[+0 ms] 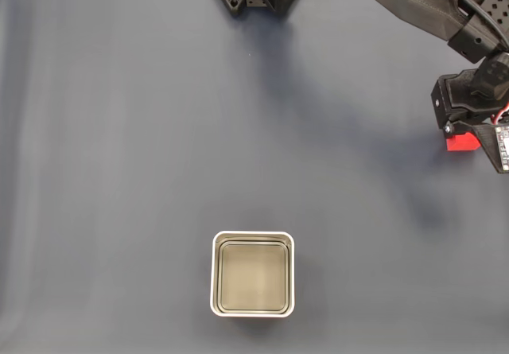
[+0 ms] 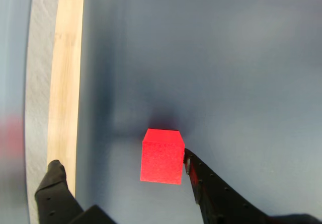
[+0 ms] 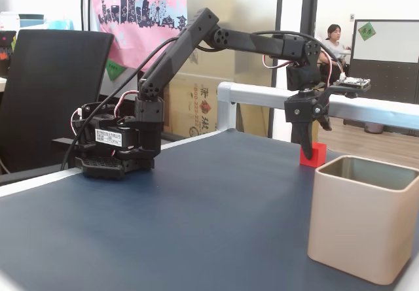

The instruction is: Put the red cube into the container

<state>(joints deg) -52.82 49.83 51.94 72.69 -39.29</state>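
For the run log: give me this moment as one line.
phase: reaching for cube | gripper: open, straddling red cube | cube: on table, not lifted | container: empty, apart from cube

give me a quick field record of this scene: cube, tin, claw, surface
cube: red cube sits on the mat near its far right edge in a fixed view, outside the tin
tin: square white-rimmed tin, upright, nothing inside, well apart from the cube
claw: claw open, lowered around the cube, one finger touching its side, the other apart
surface: dark blue mat
task state: cube not yet lifted
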